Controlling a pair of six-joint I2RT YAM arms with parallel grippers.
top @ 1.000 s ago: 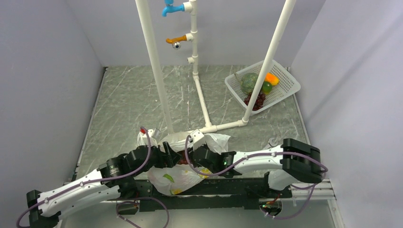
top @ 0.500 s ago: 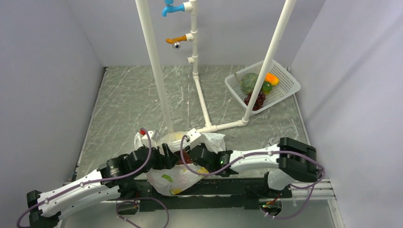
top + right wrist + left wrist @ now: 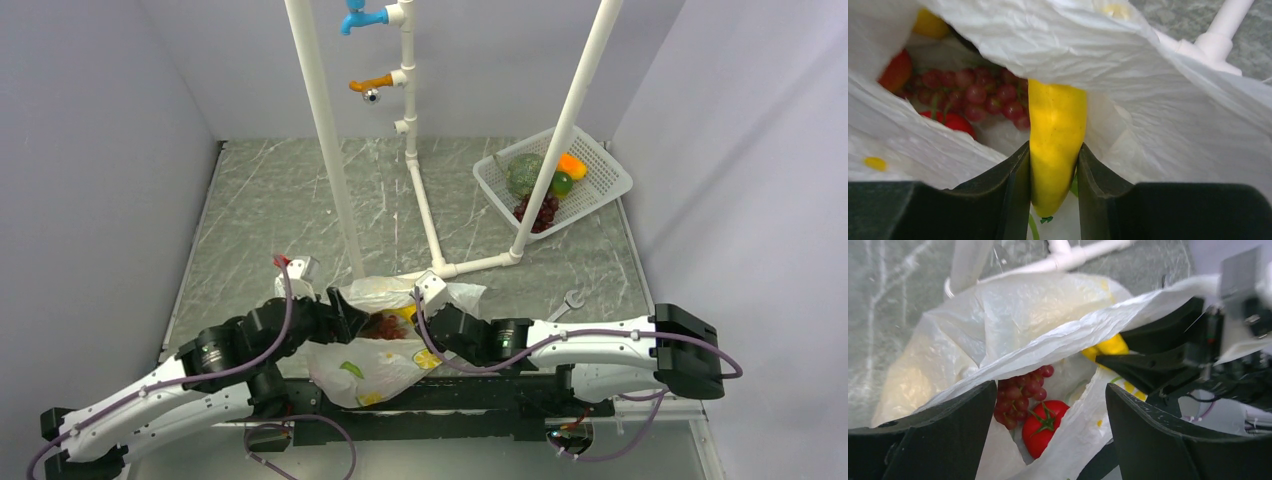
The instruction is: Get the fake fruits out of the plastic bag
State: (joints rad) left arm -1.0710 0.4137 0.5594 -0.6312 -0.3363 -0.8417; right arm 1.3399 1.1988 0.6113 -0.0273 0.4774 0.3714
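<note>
- Table point(image 3: 260, 210): grey, marbled top with pale walls on three sides.
- Pipe frame point(image 3: 325, 130): white tubes standing on the table. A blue tap point(image 3: 360, 18) and an orange tap point(image 3: 372, 85) are fixed to the rear upright.
- Plastic bag point(image 3: 350, 375): thin and white, printed with lemon slices and green leaves. It lies at the near edge between the two arms, mouth gaping upward.
- Basket point(image 3: 600, 190): white mesh, far right, tilted. It holds a green melon point(image 3: 524, 172), dark grapes point(image 3: 540, 212) and an orange piece point(image 3: 572, 165).
- Left gripper point(image 3: 1050, 387): jaws wide apart at the left side of the bag mouth, nothing between them but loose film.
- Right gripper point(image 3: 1054, 170): jaws clamped on the banana at the bag's right rim.
- Banana point(image 3: 1055, 135): yellow, pinched at its near end, the rest reaching in under the bag's upper flap.
- Grape bunch point(image 3: 1020, 392): light red, inside the bag, touching the banana's far end.
- Red fruit point(image 3: 1045, 427): glossy with a green stalk, inside the bag just beside the grapes.
- Yellow-orange fruit point(image 3: 930, 25): partly hidden, deep in the bag.
</note>
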